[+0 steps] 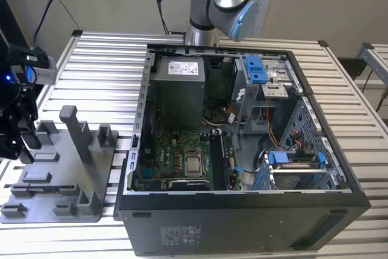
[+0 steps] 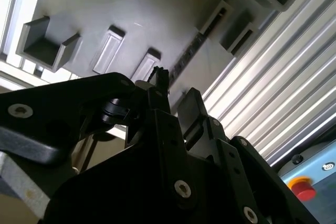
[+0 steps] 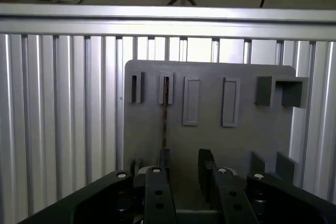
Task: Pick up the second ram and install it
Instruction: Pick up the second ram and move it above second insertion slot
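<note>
1. Nearest: gripper [image 3: 185,157] spread wide, holding nothing, poised above the fixture tray [image 3: 241,140].
2. Beyond it: the second ram [image 3: 165,114], standing on edge in a tray slot, lined up with one fingertip [image 3: 164,160] rather than the gap.
3. Pick-up step in hand, by the look of it; calls for centring astride the stick before closing.

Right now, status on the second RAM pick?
Open gripper over the grey fixture tray. The second ram stands on edge in its tray slot, not gripped. No obstruction seen around it.
</note>
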Available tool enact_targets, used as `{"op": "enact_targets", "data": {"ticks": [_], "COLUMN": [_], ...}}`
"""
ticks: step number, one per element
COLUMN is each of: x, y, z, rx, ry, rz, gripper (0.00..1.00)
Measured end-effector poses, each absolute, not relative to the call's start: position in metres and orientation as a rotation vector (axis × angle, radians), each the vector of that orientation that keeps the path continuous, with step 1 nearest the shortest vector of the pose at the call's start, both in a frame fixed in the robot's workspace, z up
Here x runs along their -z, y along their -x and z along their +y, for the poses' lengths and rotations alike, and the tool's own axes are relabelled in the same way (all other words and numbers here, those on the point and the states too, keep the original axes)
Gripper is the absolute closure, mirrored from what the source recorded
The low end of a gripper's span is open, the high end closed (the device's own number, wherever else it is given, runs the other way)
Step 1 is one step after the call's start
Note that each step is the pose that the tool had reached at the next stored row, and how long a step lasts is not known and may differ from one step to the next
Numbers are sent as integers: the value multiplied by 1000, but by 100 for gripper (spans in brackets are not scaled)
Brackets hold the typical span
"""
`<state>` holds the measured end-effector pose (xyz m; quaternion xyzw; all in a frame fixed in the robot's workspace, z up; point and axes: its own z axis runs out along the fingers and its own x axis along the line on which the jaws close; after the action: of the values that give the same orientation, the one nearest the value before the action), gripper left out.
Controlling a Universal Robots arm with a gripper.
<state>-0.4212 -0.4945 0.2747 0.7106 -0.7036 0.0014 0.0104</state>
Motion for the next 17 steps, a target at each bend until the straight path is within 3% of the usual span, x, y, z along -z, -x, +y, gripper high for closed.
{"op": "enact_targets", "data": {"ticks": [17], "x": [-267], "y": [421], "z": [-498], "rx": [-5], "ry": [-2217], "rz": [-2195], "gripper": [64]}}
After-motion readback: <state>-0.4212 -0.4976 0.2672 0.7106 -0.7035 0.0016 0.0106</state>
